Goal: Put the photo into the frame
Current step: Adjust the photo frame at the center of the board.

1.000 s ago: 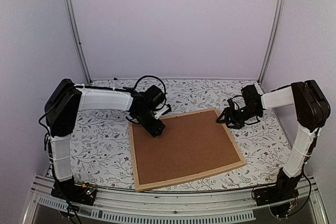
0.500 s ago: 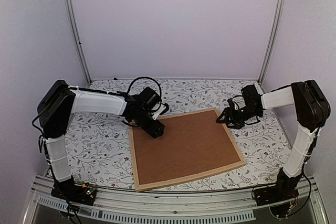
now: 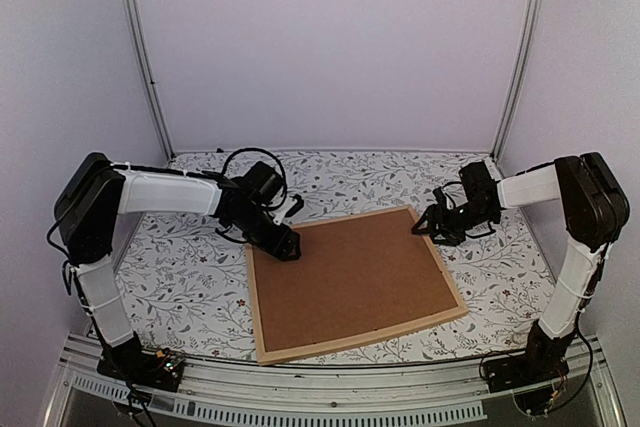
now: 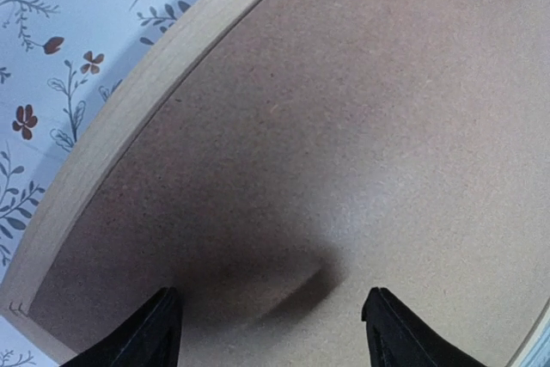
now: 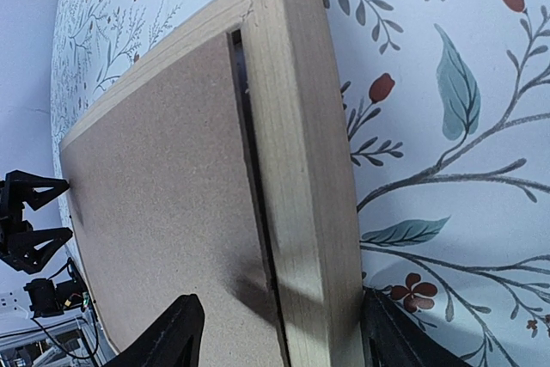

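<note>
The frame (image 3: 360,336) lies face down on the table (image 3: 190,267) with the backing board (image 3: 350,282) seated inside. The photo is hidden, presumably underneath, so little seems left. Farther back, the left gripper (image 3: 283,247) hovers spread-fingered over the board's corner, and the right gripper (image 3: 430,224), fingers apart, straddles the far-right corner.

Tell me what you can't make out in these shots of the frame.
The photo: in no view; the backing board fills the frame.
Whether the left tool touches the board: hidden by its wrist from above; fingers cropped by its own view's bottom edge.
The right tool: likewise, fingers cropped.
</note>
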Motion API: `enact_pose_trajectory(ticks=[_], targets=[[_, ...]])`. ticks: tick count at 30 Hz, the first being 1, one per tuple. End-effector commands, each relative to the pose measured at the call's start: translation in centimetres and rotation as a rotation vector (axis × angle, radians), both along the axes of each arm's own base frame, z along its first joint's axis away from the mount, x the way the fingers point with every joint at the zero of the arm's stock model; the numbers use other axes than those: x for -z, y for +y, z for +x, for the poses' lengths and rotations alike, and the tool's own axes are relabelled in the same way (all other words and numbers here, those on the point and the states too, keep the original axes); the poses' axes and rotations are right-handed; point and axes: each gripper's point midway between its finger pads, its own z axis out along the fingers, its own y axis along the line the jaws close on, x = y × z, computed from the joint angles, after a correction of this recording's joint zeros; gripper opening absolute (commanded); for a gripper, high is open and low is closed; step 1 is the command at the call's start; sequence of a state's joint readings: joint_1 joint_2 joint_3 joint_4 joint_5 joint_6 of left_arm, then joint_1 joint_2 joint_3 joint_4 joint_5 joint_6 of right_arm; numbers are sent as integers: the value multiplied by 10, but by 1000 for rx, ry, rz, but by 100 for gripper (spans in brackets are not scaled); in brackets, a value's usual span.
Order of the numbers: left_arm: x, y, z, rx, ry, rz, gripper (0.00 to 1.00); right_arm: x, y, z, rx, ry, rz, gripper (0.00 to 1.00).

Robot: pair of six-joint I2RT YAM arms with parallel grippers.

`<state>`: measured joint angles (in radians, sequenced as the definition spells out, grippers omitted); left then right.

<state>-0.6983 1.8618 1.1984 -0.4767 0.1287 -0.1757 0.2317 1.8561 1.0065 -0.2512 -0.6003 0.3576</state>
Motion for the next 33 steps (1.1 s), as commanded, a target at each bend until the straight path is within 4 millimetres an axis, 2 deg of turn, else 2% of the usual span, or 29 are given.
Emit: enact_pose_trajectory(ticks=[1,6,11,22,25,33], targets=[[25,33,-14,-86,110,81,76,29,-5,-20,-3,79,-70,66],[38,38,-18,-104,148,95,76,31,-6,-21,-1,85,-72,65],[51,43,-31,-113,210,109,76,34,-7,-22,-1,92,-79,65],[73,51,-67,-97,366,160,74,52,-16,-27,21,113,-136,62],[88,60,-86,-75,408,262,73,58,-14,-29,10,116,-169,62],[102,66,-118,-32,454,387,71,63,-14,-27,6,111,-206,61]])
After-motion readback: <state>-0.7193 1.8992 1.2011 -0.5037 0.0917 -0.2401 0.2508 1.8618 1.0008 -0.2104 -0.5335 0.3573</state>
